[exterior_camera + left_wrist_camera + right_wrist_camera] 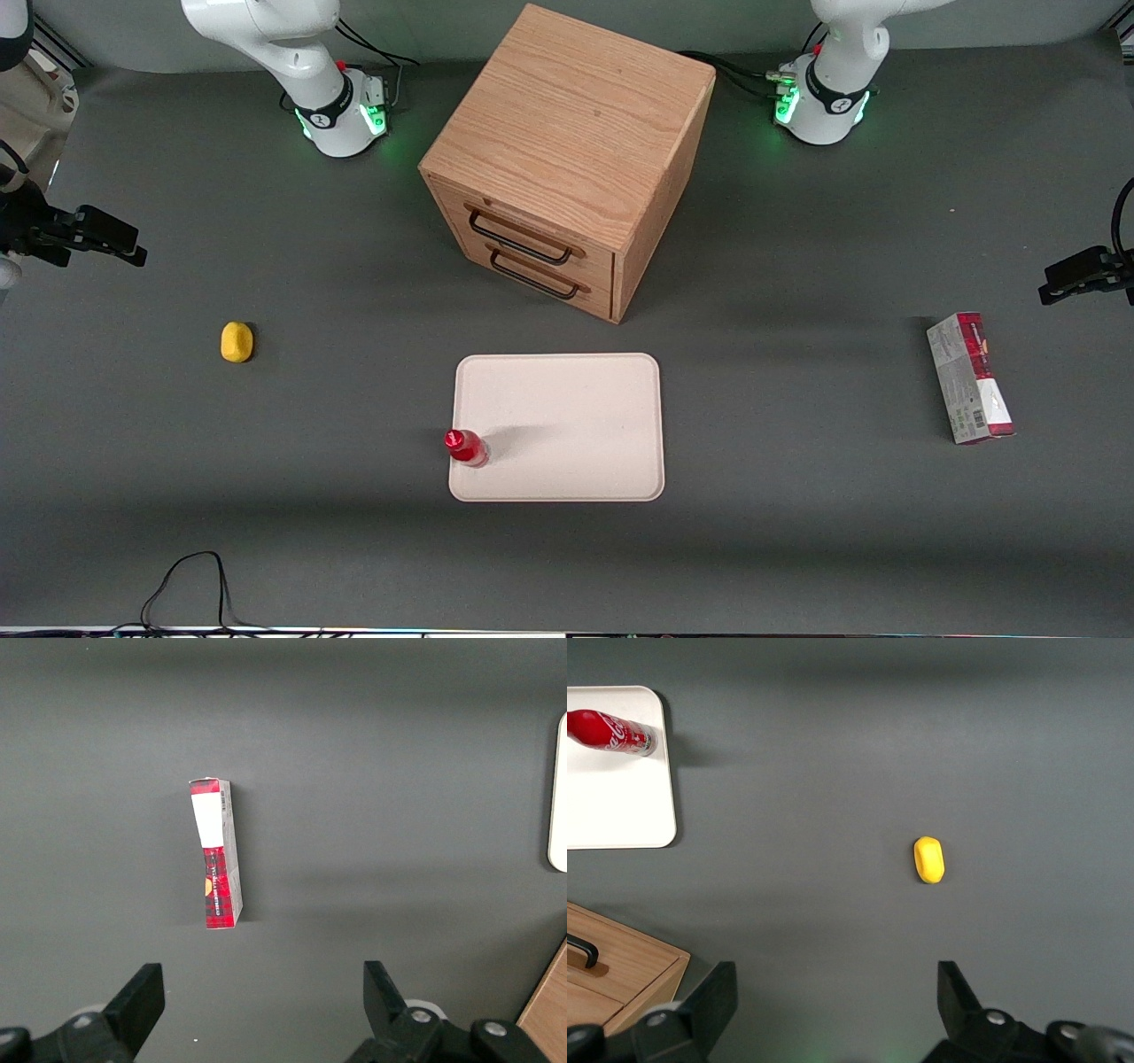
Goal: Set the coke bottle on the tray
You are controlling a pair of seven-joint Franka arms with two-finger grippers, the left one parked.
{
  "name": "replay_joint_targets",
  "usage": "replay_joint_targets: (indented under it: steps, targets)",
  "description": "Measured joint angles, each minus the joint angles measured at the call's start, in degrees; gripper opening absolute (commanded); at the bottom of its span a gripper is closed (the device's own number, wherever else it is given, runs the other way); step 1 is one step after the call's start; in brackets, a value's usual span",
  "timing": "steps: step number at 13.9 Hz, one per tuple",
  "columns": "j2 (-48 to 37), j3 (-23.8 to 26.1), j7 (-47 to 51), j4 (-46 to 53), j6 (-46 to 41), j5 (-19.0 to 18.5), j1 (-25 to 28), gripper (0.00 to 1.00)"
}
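The coke bottle (465,447) (609,733), small and red with a red cap, stands upright on the tray (567,425) (616,806), at the tray's corner nearest the front camera on the working arm's end. The tray is flat, cream-white and rounded at the corners, and it lies in front of the drawer cabinet. My gripper (106,237) (834,979) hangs high over the working arm's end of the table, well away from the bottle and the tray. It is open, and only bare table shows between its fingers.
A wooden drawer cabinet (567,159) (620,966) stands mid-table, its two handles facing the tray. A yellow lump (236,342) (928,859) lies between my gripper and the tray. A red-and-grey carton (970,378) (217,855) lies toward the parked arm's end. A black cable (190,576) loops at the front edge.
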Motion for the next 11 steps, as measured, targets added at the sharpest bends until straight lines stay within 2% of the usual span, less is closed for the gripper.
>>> replay_joint_targets:
  steps: [11]
  targets:
    - [-0.02, -0.01, -0.03, 0.0, 0.0, -1.25, -1.25, 1.0]
